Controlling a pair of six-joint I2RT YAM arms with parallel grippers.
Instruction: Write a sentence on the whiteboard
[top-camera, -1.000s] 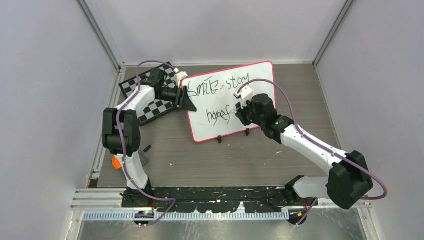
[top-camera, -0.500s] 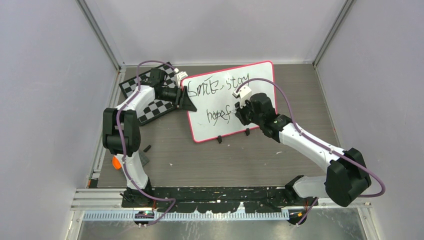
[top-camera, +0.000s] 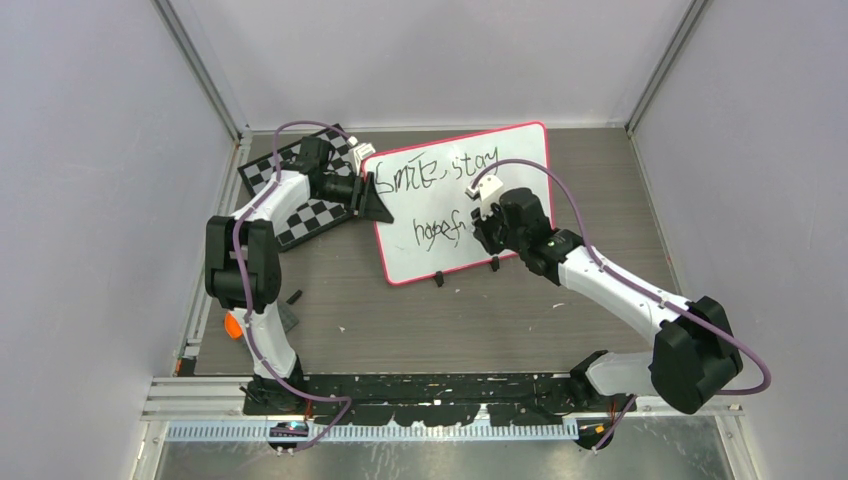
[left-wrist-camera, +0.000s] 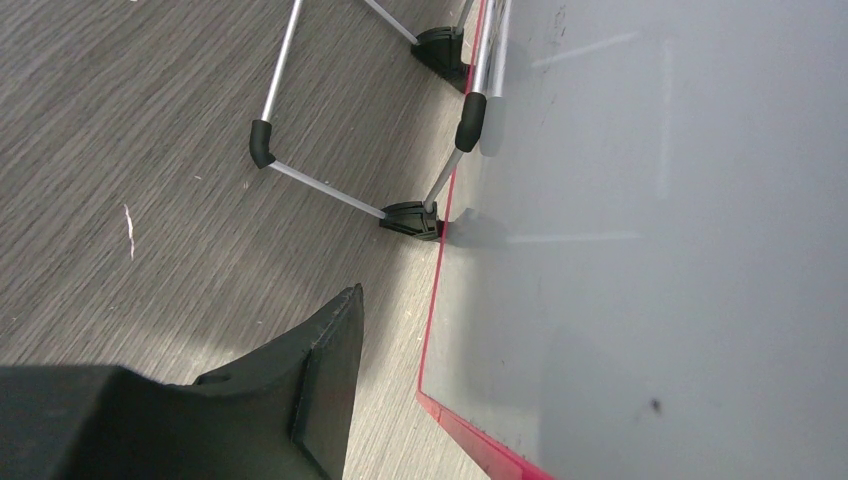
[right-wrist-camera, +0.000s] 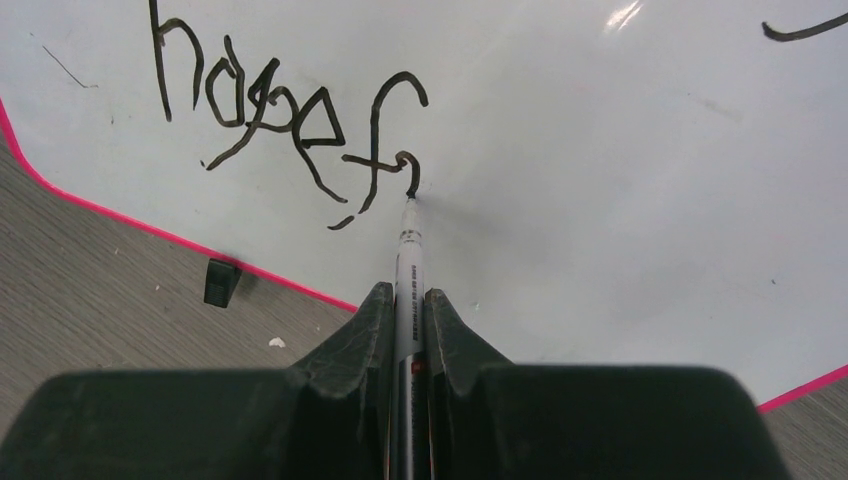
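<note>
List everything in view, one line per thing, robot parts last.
whiteboard: one, white with pink frame, far middle of table
writing: two lines, black, on the whiteboard
feet: two, black, whiteboard's near edge
marker: one, white barrel, tip on the whiteboard after "hopef"
chessboard: one, black-and-white, left of the whiteboard
orange thing: one, table's left edge, partly hidden
table: one, grey-brown wood grain, under everything
left gripper: one, black, at the whiteboard's left edge
right gripper: one, black, shut on the marker

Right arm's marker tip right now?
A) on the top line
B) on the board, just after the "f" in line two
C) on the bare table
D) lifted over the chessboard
B: the right wrist view shows the marker tip touching the whiteboard at a small hook right after the "f" of "hopef".
</note>
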